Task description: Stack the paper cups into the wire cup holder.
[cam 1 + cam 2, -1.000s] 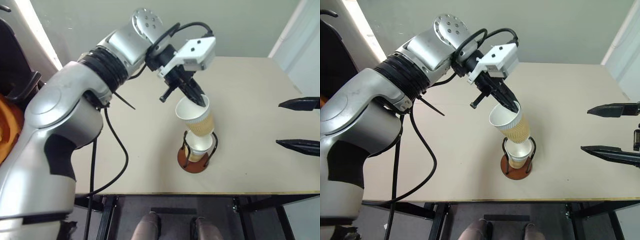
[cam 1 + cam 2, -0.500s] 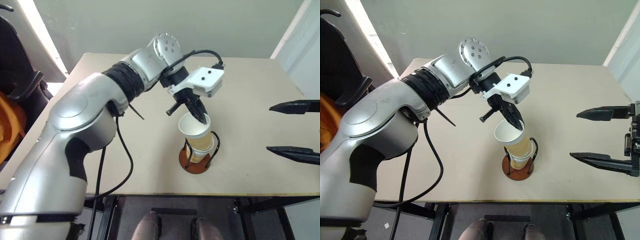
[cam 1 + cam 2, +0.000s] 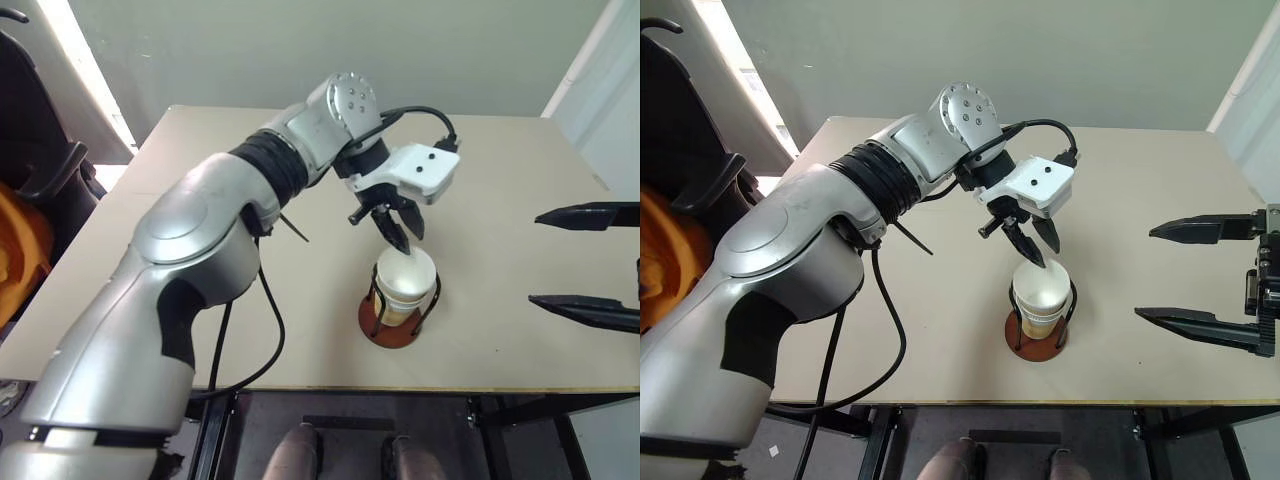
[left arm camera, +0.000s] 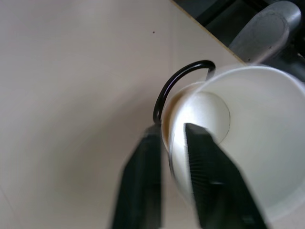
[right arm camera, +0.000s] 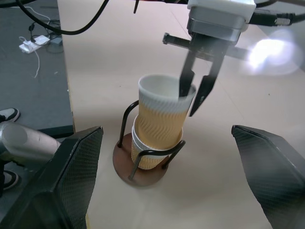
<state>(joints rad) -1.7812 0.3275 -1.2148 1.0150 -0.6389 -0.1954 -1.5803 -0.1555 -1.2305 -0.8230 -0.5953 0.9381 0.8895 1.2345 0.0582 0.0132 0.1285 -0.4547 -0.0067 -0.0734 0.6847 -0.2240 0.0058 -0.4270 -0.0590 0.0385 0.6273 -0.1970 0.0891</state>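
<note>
**A:** Two cups [image 5: 161, 125] that I can actually count, nested one in the other, sitting in the holder [image 5: 142, 167] just below the middle of the head views. Top one sticks up well above the wire loops, and it looks a bit tilted in the right wrist view. Could be a third underneath, can't tell.

**B:** And the left gripper [image 3: 1034, 247]? Holding it or not?

**A:** It's right over the top cup's rim, pointing down. One finger dips inside the mouth, the other is outside the wall, so the rim sits between them. Fingers are parted a little, and the outside one stands clear of the wall in the right wrist view. Looks let go to me, not pinching.

**B:** Right gripper [image 3: 1200, 277]?

**A:** Far right edge of the frame, both fingers spread wide, nothing between them, well apart from the holder.

**B:** Holder's on the table [image 3: 180, 230]?

**A:** Yep, brown base flat on the tan top, near the front edge.
</note>
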